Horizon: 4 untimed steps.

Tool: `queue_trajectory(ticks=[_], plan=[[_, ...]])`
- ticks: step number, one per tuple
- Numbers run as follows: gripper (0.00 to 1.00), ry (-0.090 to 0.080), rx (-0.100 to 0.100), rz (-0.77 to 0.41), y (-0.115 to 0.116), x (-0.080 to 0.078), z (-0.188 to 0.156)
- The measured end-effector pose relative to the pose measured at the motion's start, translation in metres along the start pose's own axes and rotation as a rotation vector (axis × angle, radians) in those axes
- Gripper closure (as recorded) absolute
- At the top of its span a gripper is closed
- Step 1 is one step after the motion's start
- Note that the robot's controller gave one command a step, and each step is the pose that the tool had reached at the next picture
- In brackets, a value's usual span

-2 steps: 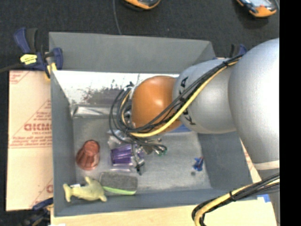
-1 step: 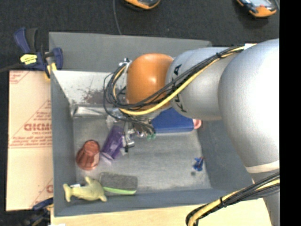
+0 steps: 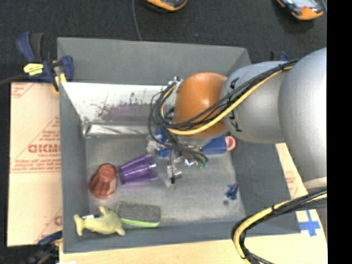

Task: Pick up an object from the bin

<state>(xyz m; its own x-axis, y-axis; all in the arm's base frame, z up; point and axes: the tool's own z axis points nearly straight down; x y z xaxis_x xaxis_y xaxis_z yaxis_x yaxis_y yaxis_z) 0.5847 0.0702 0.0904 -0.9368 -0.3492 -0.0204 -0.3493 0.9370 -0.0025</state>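
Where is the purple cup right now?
In the camera view, the purple cup lies on its side left of centre, between the dark red cup and the tool.

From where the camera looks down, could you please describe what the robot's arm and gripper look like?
The arm is made of thick, rounded silver-grey links, with black KUKA lettering near the wrist. A glossy orange dome cover caps the wrist, and black and yellow cables loop around it and run back along the arm. Below the dome sits the gripper, a small metallic assembly.
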Motion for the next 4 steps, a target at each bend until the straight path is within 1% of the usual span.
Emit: queue_trajectory(ticks=[1, 2, 3, 4], plan=[[0.00, -0.007, -0.001, -0.267, 0.041, -0.012, 0.002], [0.00, -0.005, 0.000, -0.140, 0.044, -0.028, 0.007], [0.00, -0.006, 0.000, -0.181, 0.068, -0.023, 0.006], [1.00, -0.014, 0.006, -0.244, 0.081, -0.007, 0.016]])
